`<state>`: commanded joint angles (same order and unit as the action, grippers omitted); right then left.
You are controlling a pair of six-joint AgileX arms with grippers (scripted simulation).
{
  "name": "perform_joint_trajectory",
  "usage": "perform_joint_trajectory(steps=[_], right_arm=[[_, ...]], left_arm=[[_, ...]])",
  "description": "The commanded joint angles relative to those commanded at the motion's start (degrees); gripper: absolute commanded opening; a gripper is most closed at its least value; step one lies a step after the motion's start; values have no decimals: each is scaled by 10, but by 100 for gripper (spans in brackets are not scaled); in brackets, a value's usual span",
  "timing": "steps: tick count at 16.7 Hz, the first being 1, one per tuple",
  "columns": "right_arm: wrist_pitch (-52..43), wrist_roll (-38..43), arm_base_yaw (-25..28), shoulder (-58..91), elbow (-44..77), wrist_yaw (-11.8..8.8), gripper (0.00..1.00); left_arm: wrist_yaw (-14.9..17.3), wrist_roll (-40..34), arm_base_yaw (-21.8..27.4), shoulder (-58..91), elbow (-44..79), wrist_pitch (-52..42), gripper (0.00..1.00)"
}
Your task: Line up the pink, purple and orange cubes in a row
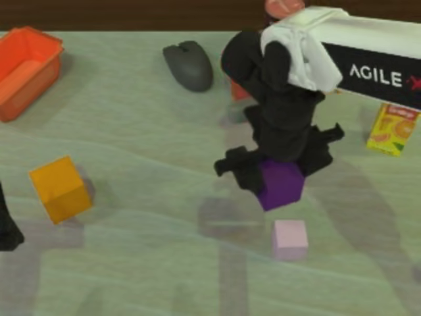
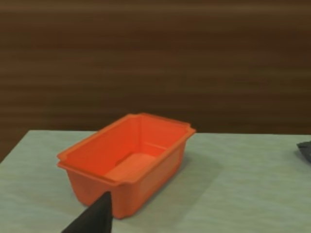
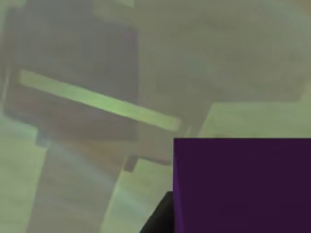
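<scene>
My right gripper [image 1: 279, 171] is shut on the dark purple cube [image 1: 284, 187], right of the table's middle. The cube's shadow lies to its lower left on the table, so it seems lifted. In the right wrist view the purple cube [image 3: 243, 184] fills the lower corner, with one dark finger [image 3: 163, 218] against its side. The small pale pink cube [image 1: 290, 238] rests just in front of the purple one. Far off at the left sits the yellow-orange cube [image 1: 60, 189]. My left gripper [image 1: 6, 230] stays parked at the left edge, open, with one fingertip [image 2: 97, 218] showing.
An orange bin [image 1: 29, 34] stands at the back left corner, and the left wrist view shows the same bin [image 2: 92, 145]. A grey mouse [image 1: 189, 64] lies at the back middle. A yellow box [image 1: 393, 128] is at the right, and a small red object [image 1: 238, 91] is half hidden behind the right arm.
</scene>
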<state>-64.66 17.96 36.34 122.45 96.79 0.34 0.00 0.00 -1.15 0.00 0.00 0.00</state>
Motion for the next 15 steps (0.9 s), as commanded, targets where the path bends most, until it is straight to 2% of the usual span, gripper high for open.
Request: perform_joint_trajectory(steps=[4,7,9,15], right_arm=[[-3,182,57,-21,-19,2,0],[-2,264,88,-38,-31,4,0],[0,289,98,-46,-36,5,0],[3,292,97,-44,-36,4,0]], left_arm=[[0,0,0,0,0,0,100],[0,0,0,0,0,0,100],[0,0,0,0,0,0,100],[0,0,0,0,0,0,100]])
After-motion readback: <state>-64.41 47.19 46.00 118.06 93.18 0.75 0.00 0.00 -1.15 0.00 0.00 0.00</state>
